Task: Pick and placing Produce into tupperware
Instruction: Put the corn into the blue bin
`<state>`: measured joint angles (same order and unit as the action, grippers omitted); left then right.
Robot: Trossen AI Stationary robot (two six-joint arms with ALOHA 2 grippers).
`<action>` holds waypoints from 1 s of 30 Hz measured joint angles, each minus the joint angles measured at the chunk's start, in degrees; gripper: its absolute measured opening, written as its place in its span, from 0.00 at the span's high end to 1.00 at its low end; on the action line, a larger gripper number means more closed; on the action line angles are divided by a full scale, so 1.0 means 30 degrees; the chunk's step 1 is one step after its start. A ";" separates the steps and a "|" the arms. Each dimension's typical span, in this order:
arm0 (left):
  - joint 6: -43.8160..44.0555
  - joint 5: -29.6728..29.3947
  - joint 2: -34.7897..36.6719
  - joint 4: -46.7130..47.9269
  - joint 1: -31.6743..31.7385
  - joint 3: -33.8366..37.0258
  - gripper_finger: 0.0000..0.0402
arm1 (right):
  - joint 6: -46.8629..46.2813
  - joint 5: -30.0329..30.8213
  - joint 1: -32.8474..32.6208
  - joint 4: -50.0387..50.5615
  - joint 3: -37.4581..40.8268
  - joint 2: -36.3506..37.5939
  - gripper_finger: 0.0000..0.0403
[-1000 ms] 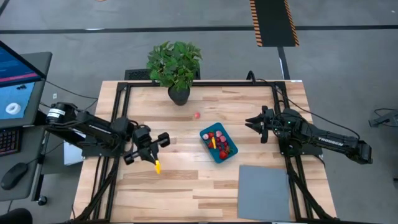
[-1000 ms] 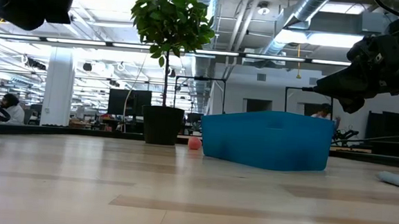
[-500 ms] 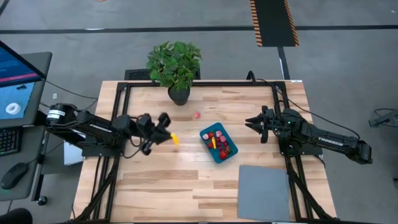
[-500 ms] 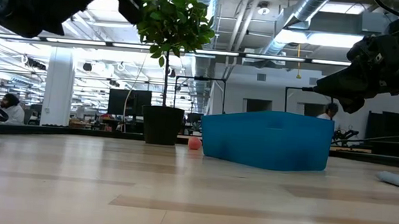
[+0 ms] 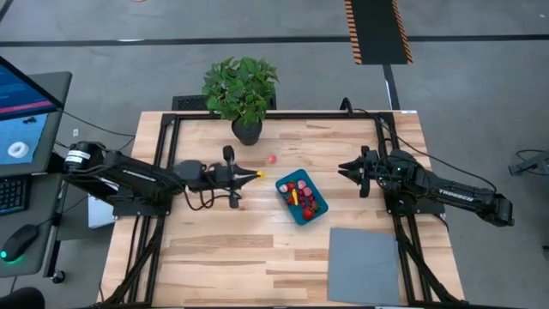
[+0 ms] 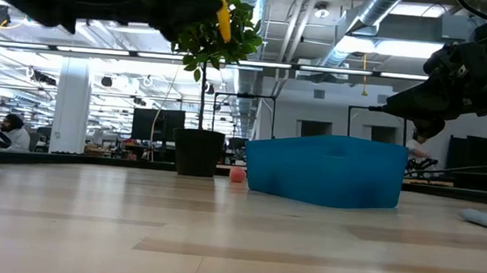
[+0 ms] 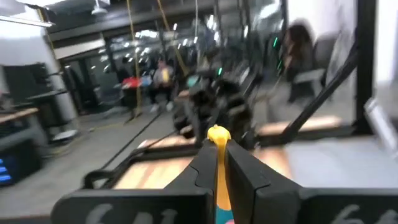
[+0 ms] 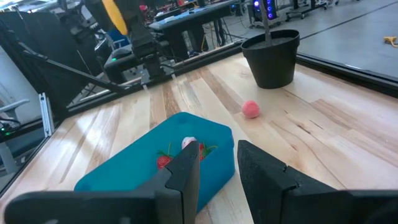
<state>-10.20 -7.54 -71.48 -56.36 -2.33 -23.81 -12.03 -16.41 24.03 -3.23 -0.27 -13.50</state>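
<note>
Yellow piece [image 5: 255, 174]: pinched between the left gripper's [image 7: 217, 163] shut fingers, its tip poking out past them; in the air, between the plant and the tub, just short of the tub.
Left arm: stretched level across the table toward the tub.
Look of piece: small, slim, yellow-orange.
Tub [image 5: 302, 196]: teal-blue, near mid-table, with red, pink and yellow produce [image 5: 306, 196] inside.
Pink piece [image 5: 271, 158]: loose on the table between the plant pot [image 5: 247, 131] and the tub.
Right gripper [image 5: 343, 168]: hung beside the tub, fingers partly apart, holding nothing.
Mat [image 5: 364, 264]: grey, on the table's right front corner.
</note>
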 joint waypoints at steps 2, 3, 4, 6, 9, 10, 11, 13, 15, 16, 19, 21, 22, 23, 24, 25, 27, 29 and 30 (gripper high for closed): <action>-0.1082 -0.1114 0.0000 0.1943 -0.0434 -0.0947 0.99 | -0.0003 0.0002 -0.0005 0.0003 -0.0002 0.0004 0.67; -0.1661 -0.1890 0.0000 0.3044 -0.0662 -0.1474 0.99 | -0.0005 0.0002 -0.0005 -0.0002 0.0000 0.0000 0.67; -0.2372 -0.2746 0.0000 0.4163 -0.0883 -0.1943 0.99 | -0.0007 0.0002 0.0002 0.0001 0.0000 0.0000 0.67; -0.3617 -0.4780 0.0000 0.6964 -0.1275 -0.2993 0.99 | -0.0001 0.0002 -0.0004 0.0000 -0.0002 0.0000 0.67; -0.4229 -0.7272 0.0000 1.0168 -0.1647 -0.4360 0.99 | -0.0001 -0.0002 0.0000 0.0000 -0.0001 0.0000 0.67; -0.4261 -0.7729 0.0000 1.0921 -0.1727 -0.4682 0.99 | -0.0005 0.0002 0.0000 -0.0004 0.0003 0.0000 0.67; -0.4274 -0.7910 0.0000 1.1634 -0.1748 -0.4948 0.99 | 0.0000 -0.0005 -0.0005 -0.0001 0.0000 0.0000 0.67; -0.4205 -0.7859 0.0000 1.2709 -0.1762 -0.5346 0.99 | -0.0006 -0.0004 0.0001 -0.0004 0.0003 0.0000 0.67; -0.3701 -0.7654 -0.0194 1.3466 -0.1699 -0.5860 0.99 | -0.0004 0.0002 -0.0001 -0.0001 0.0002 0.0000 0.67; -0.3305 -0.7812 -0.0387 1.3794 -0.1643 -0.6153 0.99 | 0.0000 -0.0004 -0.0004 0.0002 0.0005 0.0000 0.67; -0.1646 -0.9219 -0.1213 1.6047 -0.1521 -0.7391 0.99 | -0.0003 -0.0005 -0.0005 0.0003 0.0002 0.0000 0.67; -0.0060 -0.9740 -0.1954 1.7368 -0.1395 -0.8431 0.99 | -0.0002 0.0002 0.0000 -0.0002 0.0000 0.0005 0.67; 0.0847 -0.9560 -0.2429 1.7887 -0.1291 -0.9017 0.99 | 0.0000 0.0001 0.0001 0.0003 -0.0002 0.0000 0.67; 0.1728 -0.9018 -0.2921 1.8492 -0.1153 -0.9707 0.99 | 0.0000 0.0002 0.0002 -0.0004 -0.0002 0.0000 0.67; 0.2359 -0.8148 -0.3451 1.9129 -0.1004 -1.0453 0.99 | 0.0000 0.0002 -0.0005 -0.0004 0.0005 0.0007 0.67; 0.2691 -0.7167 -0.3990 1.9776 -0.0836 -1.1222 0.99 | -0.0003 0.0002 -0.0001 0.0003 0.0002 0.0005 0.67; 0.2815 -0.5237 -0.5149 2.0967 -0.0542 -1.2767 0.99 | 0.0000 0.0000 -0.0003 -0.0004 0.0001 0.0007 0.67; 0.3206 -0.4744 -0.6391 2.2404 -0.0265 -1.4336 0.99 | 0.0000 -0.0005 0.0002 0.0000 0.0003 0.0007 0.67; 0.3688 -0.4753 -0.7001 2.3166 -0.0120 -1.5095 0.99 | 0.0000 0.0002 0.0001 -0.0004 0.0005 0.0007 0.67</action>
<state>0.86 -21.80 -92.49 13.14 -2.69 -69.09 -12.03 -16.40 24.03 -3.25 -0.25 -13.47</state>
